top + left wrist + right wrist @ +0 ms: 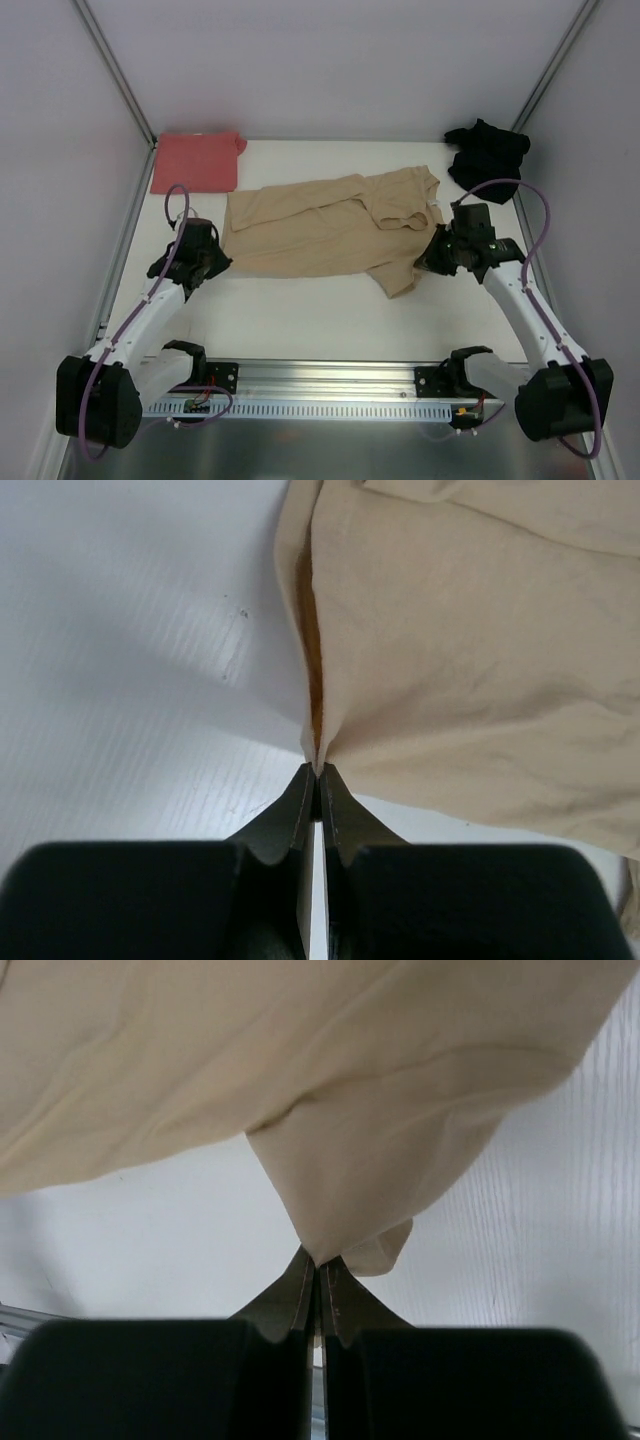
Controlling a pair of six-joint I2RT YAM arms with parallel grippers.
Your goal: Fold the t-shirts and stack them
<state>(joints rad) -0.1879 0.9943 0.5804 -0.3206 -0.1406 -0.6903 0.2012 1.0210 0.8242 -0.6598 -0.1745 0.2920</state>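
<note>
The tan-beige t-shirt (pixel 320 225) lies spread and partly folded across the middle of the table. My left gripper (pixel 218 262) is shut on its left edge, and the left wrist view shows the cloth (pixel 470 650) pinched at my left gripper's tips (pixel 317 772). My right gripper (pixel 428 256) is shut on the shirt's right side near the collar and sleeve; the right wrist view shows the cloth (pixel 330 1080) pinched at my right gripper's tips (pixel 318 1260). The salmon-red t-shirt (pixel 197 160) lies folded at the back left. The black t-shirt (pixel 487 152) lies crumpled at the back right.
White walls with grey corner posts close in the table on the left, back and right. A metal rail (pixel 320 385) with both arm bases runs along the near edge.
</note>
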